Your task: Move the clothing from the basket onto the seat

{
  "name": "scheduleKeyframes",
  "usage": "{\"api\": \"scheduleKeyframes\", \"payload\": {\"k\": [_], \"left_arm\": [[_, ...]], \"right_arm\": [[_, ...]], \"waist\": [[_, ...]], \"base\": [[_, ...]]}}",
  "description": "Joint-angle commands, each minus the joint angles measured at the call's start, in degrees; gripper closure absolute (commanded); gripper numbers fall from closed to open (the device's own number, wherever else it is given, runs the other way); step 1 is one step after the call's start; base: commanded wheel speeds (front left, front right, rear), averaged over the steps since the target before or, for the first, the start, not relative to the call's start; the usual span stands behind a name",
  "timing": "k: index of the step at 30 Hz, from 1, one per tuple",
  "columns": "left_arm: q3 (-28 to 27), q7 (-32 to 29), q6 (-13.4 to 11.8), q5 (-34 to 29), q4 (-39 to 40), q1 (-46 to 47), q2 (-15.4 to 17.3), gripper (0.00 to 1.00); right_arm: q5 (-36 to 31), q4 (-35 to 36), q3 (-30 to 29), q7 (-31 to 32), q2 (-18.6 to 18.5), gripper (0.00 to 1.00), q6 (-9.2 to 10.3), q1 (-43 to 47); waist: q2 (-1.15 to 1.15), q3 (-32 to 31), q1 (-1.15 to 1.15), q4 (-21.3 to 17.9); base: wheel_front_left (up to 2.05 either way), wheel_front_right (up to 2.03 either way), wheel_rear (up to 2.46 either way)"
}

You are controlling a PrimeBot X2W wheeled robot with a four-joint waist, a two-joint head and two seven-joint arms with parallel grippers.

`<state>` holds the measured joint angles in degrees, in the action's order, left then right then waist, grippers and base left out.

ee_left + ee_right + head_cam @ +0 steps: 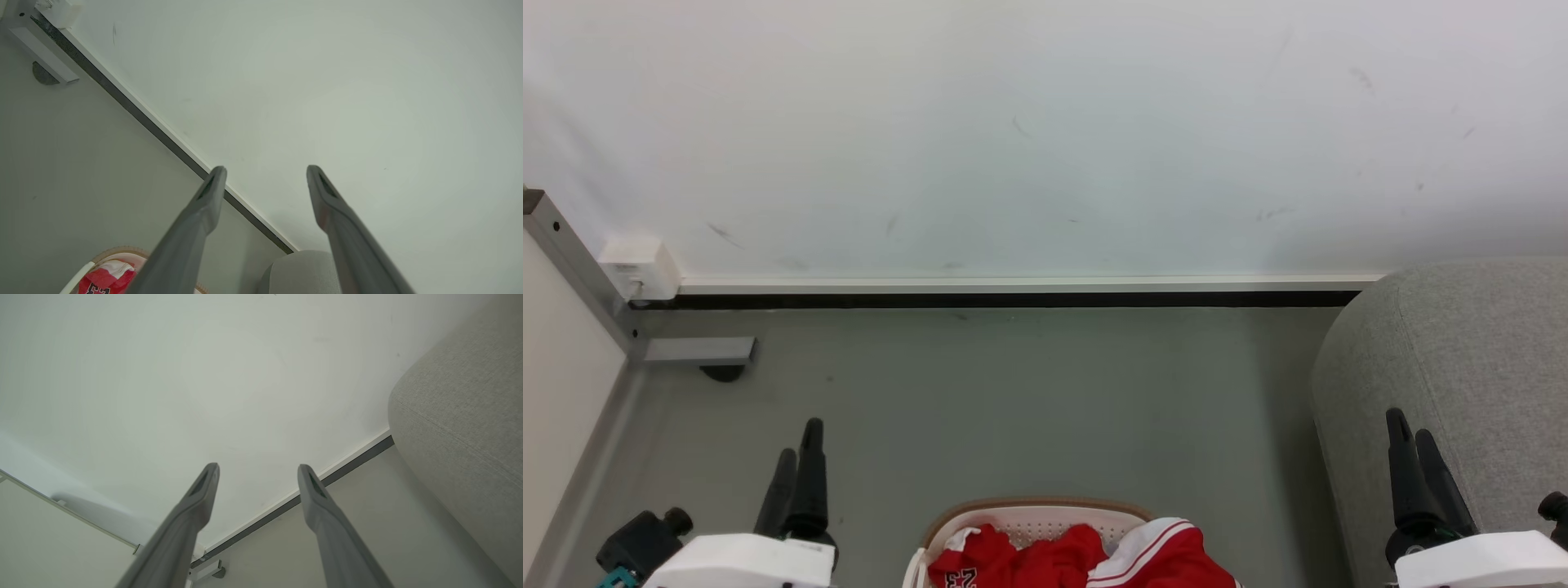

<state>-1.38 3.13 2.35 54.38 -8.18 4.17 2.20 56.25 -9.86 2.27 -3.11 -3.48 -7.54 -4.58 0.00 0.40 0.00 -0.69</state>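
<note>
Red clothing (1045, 562) heaped in basket (1031, 505), grey seat (1462, 359) at right, left gripper (799, 439) and right gripper (1410, 425) both spread wide, empty, pointing toward white wall (1045, 122)

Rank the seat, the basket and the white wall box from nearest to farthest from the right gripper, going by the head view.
1. The seat, far right, beside the right gripper.
2. The basket, bottom centre.
3. The white wall box, far left.

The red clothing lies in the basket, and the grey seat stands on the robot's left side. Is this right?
No. The grey seat stands on the robot's right side, as the head view shows. The red clothing does lie in the basket.
</note>
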Motion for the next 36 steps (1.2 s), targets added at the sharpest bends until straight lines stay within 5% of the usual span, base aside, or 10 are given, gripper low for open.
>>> {"api": "scheduleKeyframes", "payload": {"k": [1,36], "left_arm": [[0.1,0.7,-0.8,-3.3,1.1,0.5,0.5,0.00],[4.3,6.4,-4.7,-29.0,2.0,-0.1,0.7,0.00]], "right_arm": [[-3.3,0.4,-0.1,-0.7,-0.1,0.00,0.03,-1.3],[-26.0,-1.0,4.7,-6.4,0.6,0.00,0.06,-2.2]], "waist": [[0.00,0.0,0.00,0.0],[0.00,0.0,0.00,-0.4]], "base": [[0.00,0.00,0.00],[0.00,0.00,0.00]]}}
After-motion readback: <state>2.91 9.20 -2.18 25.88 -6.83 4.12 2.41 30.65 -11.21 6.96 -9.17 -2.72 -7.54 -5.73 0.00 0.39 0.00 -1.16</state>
